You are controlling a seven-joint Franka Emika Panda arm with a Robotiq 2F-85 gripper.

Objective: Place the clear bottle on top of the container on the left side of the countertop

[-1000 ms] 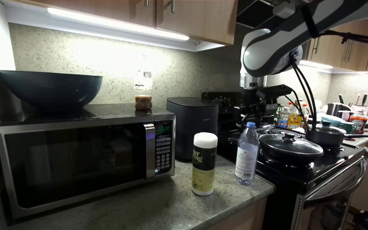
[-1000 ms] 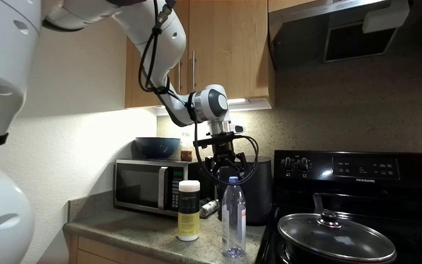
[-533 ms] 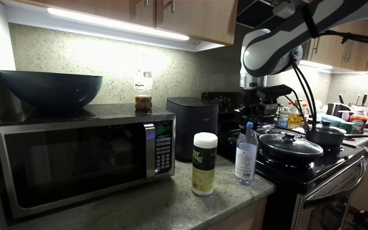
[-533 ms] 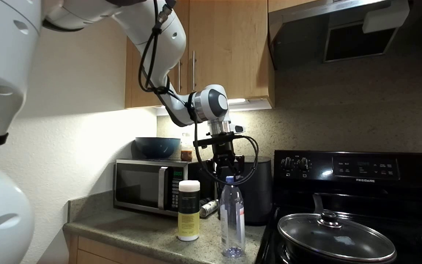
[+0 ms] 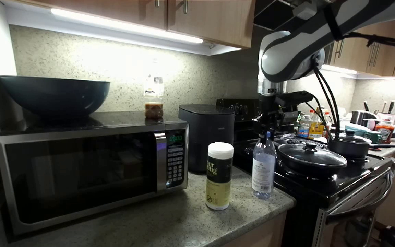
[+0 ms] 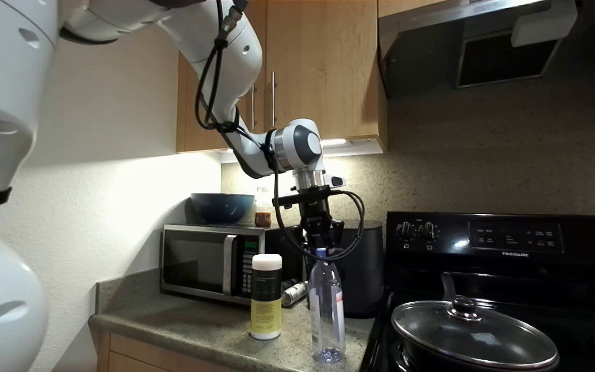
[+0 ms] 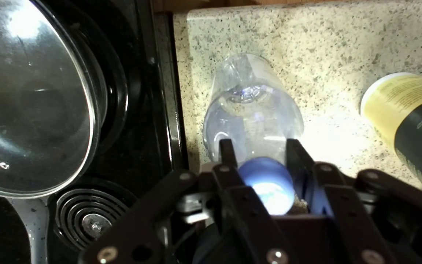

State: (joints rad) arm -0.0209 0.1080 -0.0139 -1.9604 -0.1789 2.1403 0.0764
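Observation:
The clear bottle [image 5: 263, 173] stands on the countertop [image 5: 132, 223] near its front corner, beside the stove. In the wrist view my gripper [image 7: 261, 150] has its fingers on either side of the blue cap and neck, closed in on the bottle [image 7: 249, 106]. Both exterior views show the gripper [image 6: 323, 244] above and around the bottle's top, its fingers partly hidden. The container [image 6: 266, 299], white-lidded with a black and yellow body, stands upright just left of the bottle, apart from it. Only part of its yellow and black body [image 7: 403, 104] appears in the wrist view.
Behind the container are a microwave [image 5: 91, 175] and a dark appliance [image 5: 206, 137]. A blue bowl [image 5: 53, 96] and a brown-filled bottle [image 5: 154, 109] sit on the microwave. A lidded pan [image 6: 475, 336] on the stove is close to the bottle's right. Cabinets [image 6: 323, 67] hang above.
My fingers have come together around the bottle's cap and neck from a wide stance. The bottle's top has shifted slightly left, while its base looks unmoved. The arm holds its place.

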